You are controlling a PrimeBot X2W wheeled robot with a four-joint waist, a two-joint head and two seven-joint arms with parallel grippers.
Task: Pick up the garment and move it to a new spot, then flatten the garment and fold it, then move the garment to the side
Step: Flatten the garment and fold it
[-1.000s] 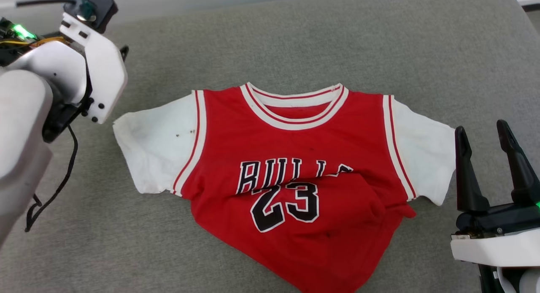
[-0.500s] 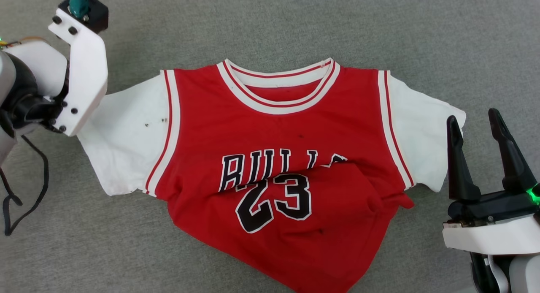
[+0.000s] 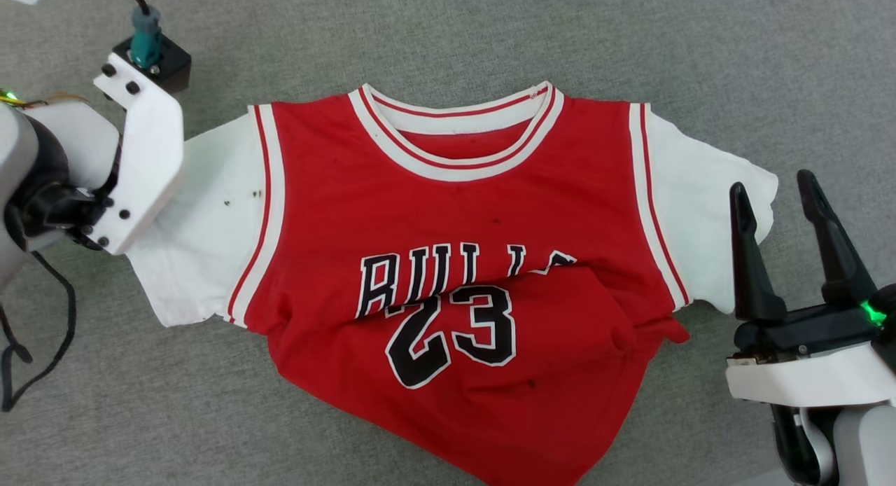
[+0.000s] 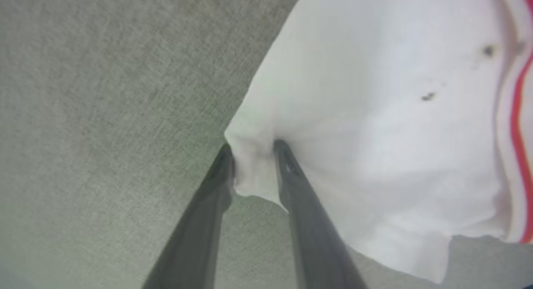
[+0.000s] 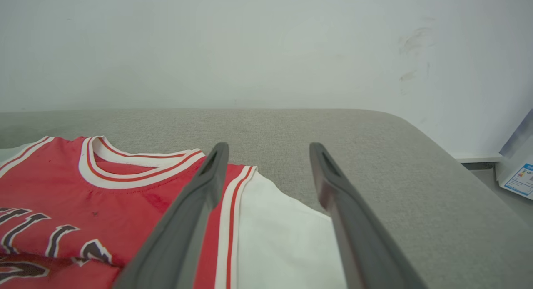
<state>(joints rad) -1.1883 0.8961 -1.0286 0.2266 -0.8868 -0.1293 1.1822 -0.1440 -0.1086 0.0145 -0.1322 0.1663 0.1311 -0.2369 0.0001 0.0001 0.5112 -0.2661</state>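
Head view steeply down, left wrist view close on sleeve [image 4: 374,135], right wrist view low toward wall [image 5: 250,43], all sharing garment [image 3: 455,213]

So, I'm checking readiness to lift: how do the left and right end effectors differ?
The left end effector straddles a white sleeve corner of the garment, cloth bunched between its fingers; the right end effector stands open, gripping nothing. The left points down at the grey surface; the right lies nearly level. Both have long dark fingers.
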